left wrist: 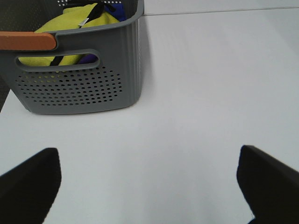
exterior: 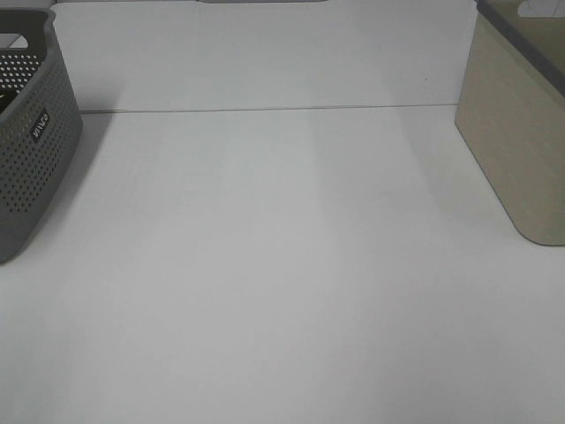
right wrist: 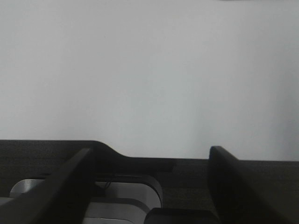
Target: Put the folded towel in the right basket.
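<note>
Overhead, the white table (exterior: 282,283) is seen with two baskets at its far corners. On the left stands a grey perforated basket (exterior: 31,150), and on the right a beige basket (exterior: 516,141) with a dark rim. Neither arm enters this high view.

From the left wrist camera, the left gripper (left wrist: 149,186) is spread wide, its two dark fingers (left wrist: 28,186) far apart at the edges of the picture, and nothing is between them. It hangs over bare table, near the grey perforated basket (left wrist: 79,88) but well apart from it. Inside that basket lies yellow cloth (left wrist: 74,23) with a bit of blue or purple cloth (left wrist: 114,11) beside it; an orange bar (left wrist: 28,41) crosses the basket's rim. I cannot tell if any of this cloth is the folded towel.

From the right wrist camera, the right gripper (right wrist: 149,186) is also open, with its fingers (right wrist: 238,186) apart and holding nothing. Beyond them I see only a dark edge and a pale, plain surface. No towel appears on the table, and the inside of the beige basket is hidden from view.
</note>
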### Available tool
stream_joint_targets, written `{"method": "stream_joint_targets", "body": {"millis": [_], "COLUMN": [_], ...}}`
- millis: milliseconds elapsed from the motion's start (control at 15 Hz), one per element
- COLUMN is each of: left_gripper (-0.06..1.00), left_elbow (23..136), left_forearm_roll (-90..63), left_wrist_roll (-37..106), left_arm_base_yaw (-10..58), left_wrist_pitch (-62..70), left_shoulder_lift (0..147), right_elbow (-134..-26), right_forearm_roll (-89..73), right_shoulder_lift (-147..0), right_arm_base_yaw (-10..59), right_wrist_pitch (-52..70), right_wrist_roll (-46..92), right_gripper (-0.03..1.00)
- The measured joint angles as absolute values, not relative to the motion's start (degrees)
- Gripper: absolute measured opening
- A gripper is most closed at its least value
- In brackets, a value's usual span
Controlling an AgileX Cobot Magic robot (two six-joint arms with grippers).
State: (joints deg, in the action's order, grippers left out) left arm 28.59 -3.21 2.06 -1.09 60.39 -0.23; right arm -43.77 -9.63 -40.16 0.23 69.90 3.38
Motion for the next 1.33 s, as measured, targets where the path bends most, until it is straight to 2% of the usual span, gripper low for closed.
{"method": "stream_joint_targets", "body": {"millis": [200, 600, 1333], "left_gripper": [0.97, 0.97, 0.97], "left_elbow": [28.59, 28.59, 28.59], "left_forearm_roll": [-3.21, -3.21, -3.21], "left_wrist_roll": [2.06, 2.06, 2.06], "left_arm_base_yaw": [-1.09, -1.09, -1.09], "left_wrist_pitch": [60.39, 60.39, 60.39], "left_shoulder_lift": [-0.23, -0.23, -0.23], "right_elbow": [-34.03, -29.62, -29.28], "right_forearm_roll": [-9.51, -5.39, -5.16], "right_shoulder_lift": [-24.92, -4.58, -3.15], "right_arm_base_yaw": [0.23, 0.23, 0.23], "right_wrist_pitch": [69.79, 62.28, 61.36], "right_wrist_roll": [3.61, 3.72, 3.72], "right_gripper": [0.65, 0.65, 0.65]}}
